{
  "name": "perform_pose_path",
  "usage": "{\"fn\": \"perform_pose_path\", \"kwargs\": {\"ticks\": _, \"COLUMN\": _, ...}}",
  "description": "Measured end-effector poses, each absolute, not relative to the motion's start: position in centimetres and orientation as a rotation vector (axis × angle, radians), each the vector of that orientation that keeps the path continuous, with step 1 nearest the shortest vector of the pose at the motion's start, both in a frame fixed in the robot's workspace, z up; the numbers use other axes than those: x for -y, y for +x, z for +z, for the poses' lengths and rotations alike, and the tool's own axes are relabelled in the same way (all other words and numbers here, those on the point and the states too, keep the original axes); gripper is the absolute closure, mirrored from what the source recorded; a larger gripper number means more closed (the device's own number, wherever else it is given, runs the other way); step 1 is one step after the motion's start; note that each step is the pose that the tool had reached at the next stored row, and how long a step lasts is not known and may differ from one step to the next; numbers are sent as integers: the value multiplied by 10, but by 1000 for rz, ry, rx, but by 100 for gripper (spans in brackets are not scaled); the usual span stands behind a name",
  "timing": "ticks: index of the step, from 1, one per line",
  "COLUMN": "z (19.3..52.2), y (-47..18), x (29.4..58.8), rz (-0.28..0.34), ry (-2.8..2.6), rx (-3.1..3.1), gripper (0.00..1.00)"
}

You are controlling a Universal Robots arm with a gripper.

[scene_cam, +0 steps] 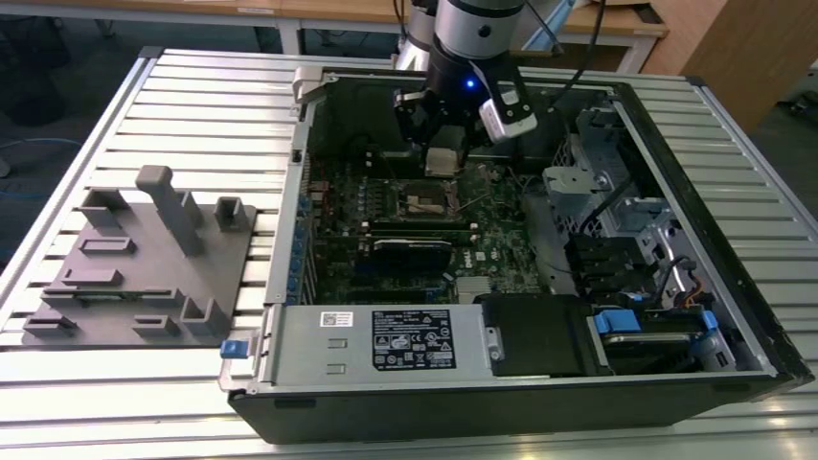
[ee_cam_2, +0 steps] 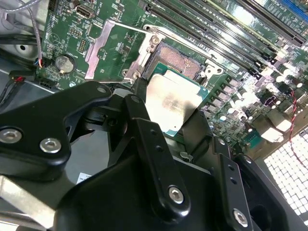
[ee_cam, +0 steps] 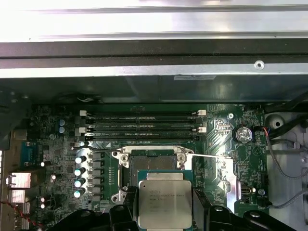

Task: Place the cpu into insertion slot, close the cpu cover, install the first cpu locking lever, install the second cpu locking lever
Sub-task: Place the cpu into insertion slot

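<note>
Upright inside the computer case (scene_cam: 284, 287), the gripper (scene_cam: 442, 161) clamps the cpu (ee_cam_2: 171, 102) above the insertion slot (ee_cam_2: 180, 60); the second wrist view shows the cpu cover (ee_cam_2: 97, 50) open.

The computer case (scene_cam: 511, 383) is set on the table (scene_cam: 205, 86), with a fixture block (scene_cam: 141, 268) at the exterior view's left. Inside, the cpu (ee_cam_2: 173, 98) is held in the gripper (ee_cam_2: 168, 109) just beside the insertion slot (ee_cam_2: 180, 60) — not in it.

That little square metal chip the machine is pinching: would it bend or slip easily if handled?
Probably stiff: the cpu sits flat with the tool gripping only two edges. Its smooth metal top looks slippery, and so thin a piece is likely light.
</note>
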State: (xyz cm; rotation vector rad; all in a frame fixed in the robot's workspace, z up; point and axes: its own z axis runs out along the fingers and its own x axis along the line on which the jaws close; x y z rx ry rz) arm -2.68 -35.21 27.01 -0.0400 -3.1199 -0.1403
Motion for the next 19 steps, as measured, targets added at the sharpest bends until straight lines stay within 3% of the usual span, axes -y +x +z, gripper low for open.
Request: {"fn": "perform_pose_path", "kwargs": {"ticks": 19, "z": 259, "y": -27, "x": 352, "rz": -142, "ry": -40, "rx": 3120, "gripper": 46}}
